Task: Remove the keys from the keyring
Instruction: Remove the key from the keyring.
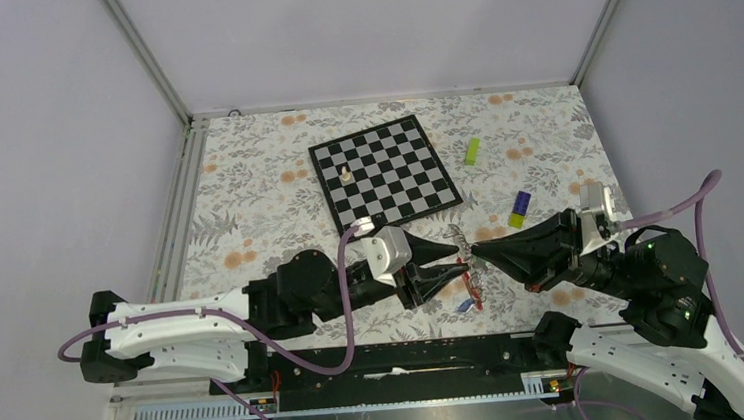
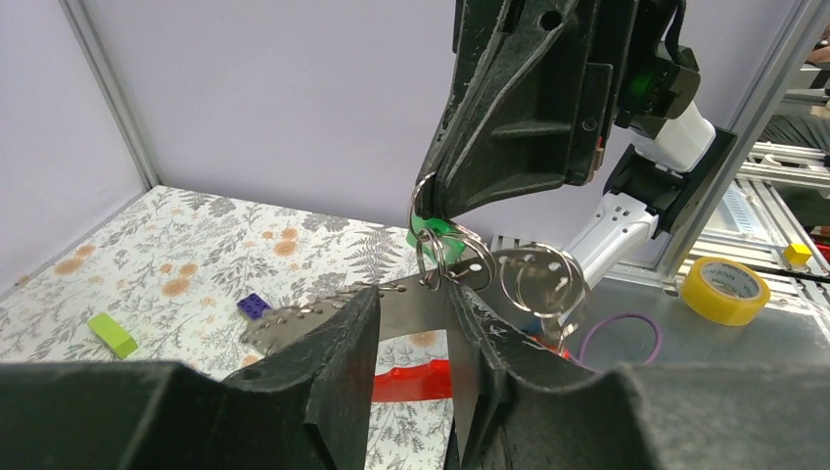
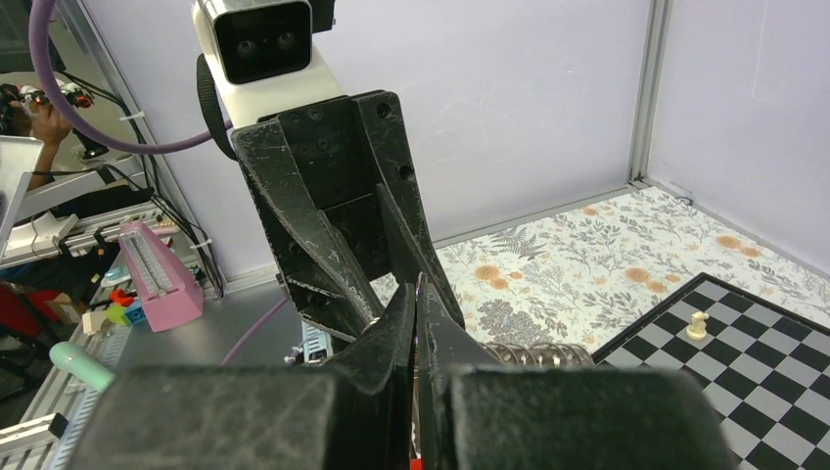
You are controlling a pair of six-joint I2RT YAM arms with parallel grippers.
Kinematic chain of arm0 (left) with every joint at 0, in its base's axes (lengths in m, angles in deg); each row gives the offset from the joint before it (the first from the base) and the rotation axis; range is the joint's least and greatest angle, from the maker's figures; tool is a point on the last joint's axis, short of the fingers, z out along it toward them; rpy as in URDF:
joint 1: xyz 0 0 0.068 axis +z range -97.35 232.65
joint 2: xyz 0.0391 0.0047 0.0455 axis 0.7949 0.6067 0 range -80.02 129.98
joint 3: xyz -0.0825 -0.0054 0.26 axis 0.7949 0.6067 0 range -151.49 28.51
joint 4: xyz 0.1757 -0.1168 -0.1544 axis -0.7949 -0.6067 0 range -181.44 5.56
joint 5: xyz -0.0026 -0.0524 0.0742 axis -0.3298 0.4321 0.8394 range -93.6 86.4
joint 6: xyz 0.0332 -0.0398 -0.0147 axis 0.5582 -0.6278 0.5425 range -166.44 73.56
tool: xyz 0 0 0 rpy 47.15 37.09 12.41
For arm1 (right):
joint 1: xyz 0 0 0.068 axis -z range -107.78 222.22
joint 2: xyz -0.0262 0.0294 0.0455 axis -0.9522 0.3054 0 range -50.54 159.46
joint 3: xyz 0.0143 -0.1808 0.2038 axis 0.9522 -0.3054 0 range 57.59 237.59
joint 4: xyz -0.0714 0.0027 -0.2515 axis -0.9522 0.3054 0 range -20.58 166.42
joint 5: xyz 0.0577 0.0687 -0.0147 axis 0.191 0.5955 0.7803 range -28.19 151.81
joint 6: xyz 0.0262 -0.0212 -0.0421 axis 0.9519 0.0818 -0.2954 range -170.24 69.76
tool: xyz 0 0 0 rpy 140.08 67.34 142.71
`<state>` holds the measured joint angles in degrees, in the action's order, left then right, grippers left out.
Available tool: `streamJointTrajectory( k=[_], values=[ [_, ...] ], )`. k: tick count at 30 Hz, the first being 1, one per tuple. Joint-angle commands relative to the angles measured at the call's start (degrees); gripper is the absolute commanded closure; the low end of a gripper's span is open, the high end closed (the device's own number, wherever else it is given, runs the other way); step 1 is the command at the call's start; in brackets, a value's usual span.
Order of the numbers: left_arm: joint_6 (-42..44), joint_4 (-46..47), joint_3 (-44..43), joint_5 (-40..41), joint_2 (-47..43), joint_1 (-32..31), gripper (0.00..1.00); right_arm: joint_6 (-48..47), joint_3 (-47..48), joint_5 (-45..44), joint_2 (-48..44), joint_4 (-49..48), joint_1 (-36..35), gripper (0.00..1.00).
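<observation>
The keyring (image 2: 442,250) hangs in the air between the two grippers as a cluster of thin silvery rings on a flat perforated metal strip (image 2: 294,323). A green-headed key (image 2: 431,227) sits just under the right gripper (image 2: 431,201), which comes in level from the right and is shut on one ring. My left gripper (image 2: 413,294) has its jaws apart, and the strip lies across their tips. The red strap (image 2: 411,380) dangles below. From above, both grippers (image 1: 463,265) (image 1: 475,253) meet tip to tip, with the red strap (image 1: 471,287) and a small blue key (image 1: 466,306) beneath them.
A chessboard (image 1: 385,172) with one white piece (image 1: 345,172) lies at the back of the floral table. A lime block (image 1: 472,151) and a purple-and-yellow block (image 1: 520,206) lie to its right. A yellow tape roll (image 2: 726,290) rests beyond the table's edge.
</observation>
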<state>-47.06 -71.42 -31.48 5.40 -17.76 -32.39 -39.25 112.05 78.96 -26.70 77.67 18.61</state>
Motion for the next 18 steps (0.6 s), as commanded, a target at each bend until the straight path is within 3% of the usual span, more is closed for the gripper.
streamJointTrajectory(
  k=[1,12,18],
  values=[
    [0.18,6.4,0.82,-2.11,-2.18,0.13,0.65,0.97,0.0,-0.92,-0.46,-4.42,-0.27,1.0],
    [1.77,7.66,0.71,-3.19,-1.69,0.12,0.69,1.88,-0.62,-0.97,-1.02,-4.64,-0.27,1.0],
    [1.68,7.16,0.81,-3.37,-1.18,0.07,0.66,2.17,-0.65,-1.06,-1.35,-4.95,-0.27,1.0]
  ],
)
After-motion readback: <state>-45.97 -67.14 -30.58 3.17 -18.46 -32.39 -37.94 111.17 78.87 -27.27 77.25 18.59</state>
